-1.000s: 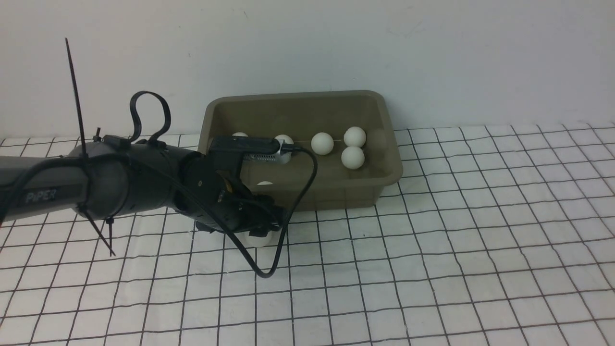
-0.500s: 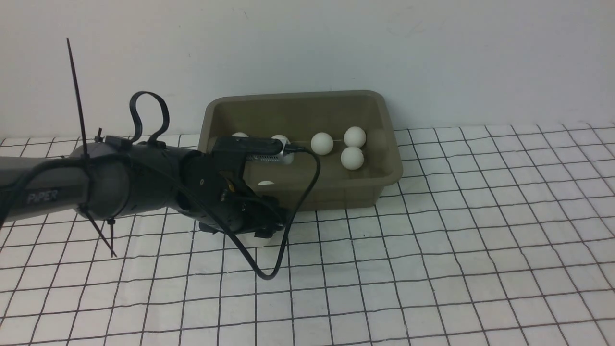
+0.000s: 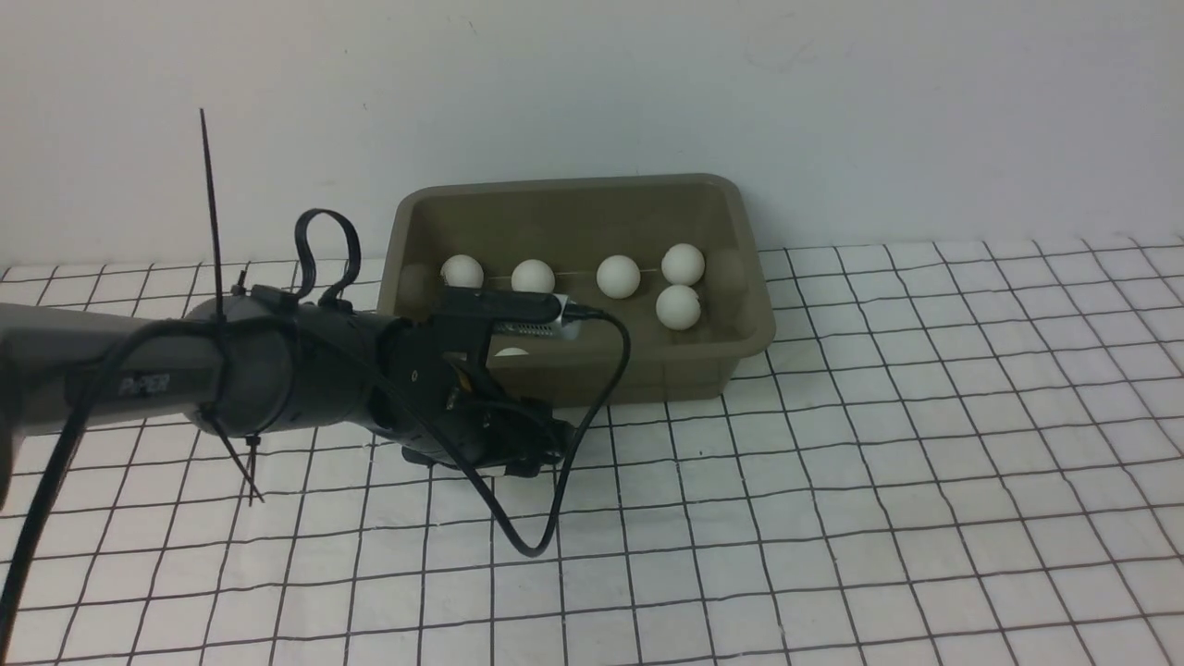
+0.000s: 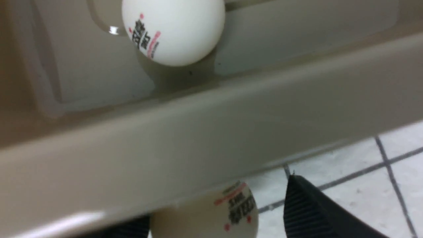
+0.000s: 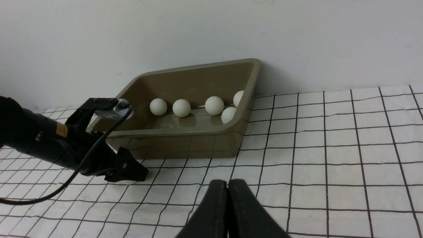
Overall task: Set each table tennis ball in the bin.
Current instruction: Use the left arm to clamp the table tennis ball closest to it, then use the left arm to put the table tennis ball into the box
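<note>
Across the whole work surface lies a white cloth with a black grid (image 3: 879,462), run up to a plain white wall (image 3: 832,92). Against that wall sits the rectangular olive-grey plastic bin (image 3: 740,277), rounded corners, flared rim.

Left arm, black tube with cable ties (image 3: 231,379), reaches low across the cloth to the bin's near wall. Left gripper (image 4: 211,215) down at cloth level just outside that wall, jaws spread wide either side of one white table tennis ball with red and dark print (image 4: 211,211); whether the pads touch it cannot be told.

Right gripper (image 5: 228,198) hangs above bare cloth, well apart from the bin, jaws pressed together, nothing between them.

Inside the bin: six white balls showing, four in a row along the far side (image 3: 618,276), one nearer (image 3: 678,307), one against the near wall (image 4: 172,29).
</note>
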